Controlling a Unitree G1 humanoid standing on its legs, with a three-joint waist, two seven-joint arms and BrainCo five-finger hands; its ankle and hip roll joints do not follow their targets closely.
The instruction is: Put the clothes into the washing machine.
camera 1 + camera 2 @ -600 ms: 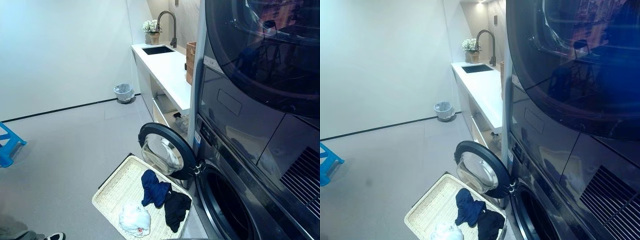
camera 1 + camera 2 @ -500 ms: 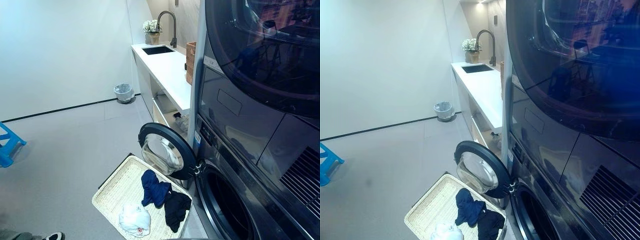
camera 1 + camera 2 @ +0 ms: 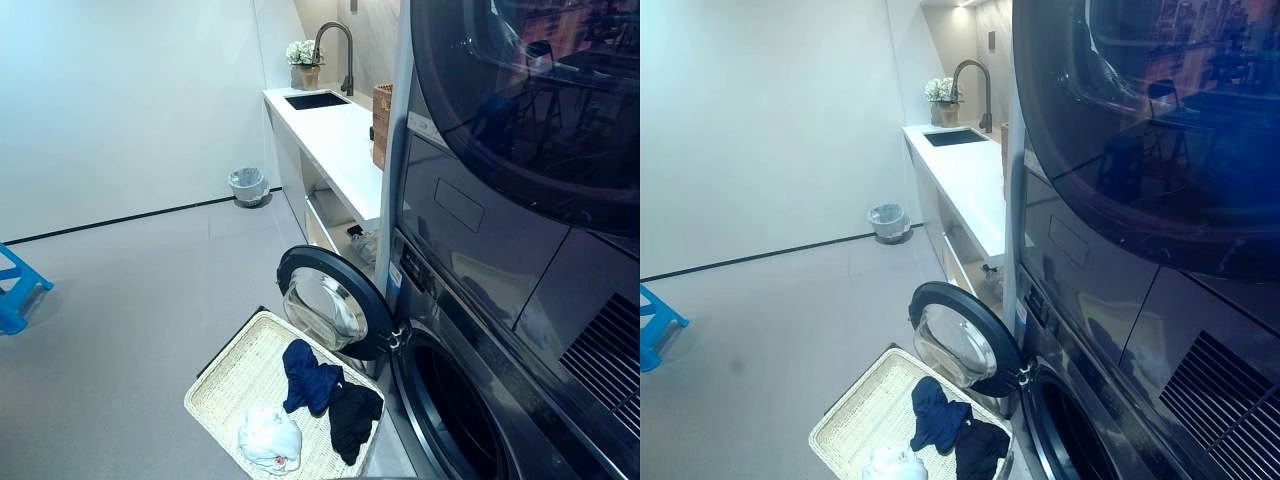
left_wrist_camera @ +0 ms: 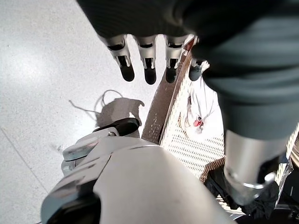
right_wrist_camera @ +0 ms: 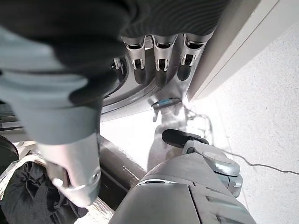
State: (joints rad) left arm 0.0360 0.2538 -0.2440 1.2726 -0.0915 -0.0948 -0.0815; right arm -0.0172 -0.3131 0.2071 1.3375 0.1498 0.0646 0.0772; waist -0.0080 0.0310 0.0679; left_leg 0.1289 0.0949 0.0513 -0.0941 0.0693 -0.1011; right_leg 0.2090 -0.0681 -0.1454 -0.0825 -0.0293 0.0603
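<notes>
A person's shoe and trouser leg that showed at the near left corner of the floor a moment ago have gone; the basket, the clothes and the washer door lie as they did.

The clothes are all in the basket [image 3: 232, 377] on the floor just left of the washer [image 3: 470, 400]: a blue garment [image 3: 305, 375] in the middle, a black one [image 3: 353, 415] touching it on the washer side, and a white one [image 3: 268, 438] nearest. None is in the drum. The left hand [image 4: 147, 56] hangs with fingers straight and relaxed above the basket's near rim, holding nothing; the right hand [image 5: 159, 56] hangs likewise slack and empty by the washer front.

The step in hand looks like the first pick. It would go best to lower the left hand onto the white garment, bunch it fully so no sleeve trails, and carry it low across to the drum.

The door [image 3: 330, 300] stands open over the basket's far edge, so a lifted garment could snag on it. Farther off are a counter [image 3: 335, 135] with sink, tap and flowers, a bin [image 3: 246, 185] by the wall, and a blue stool [image 3: 15, 290] at far left.
</notes>
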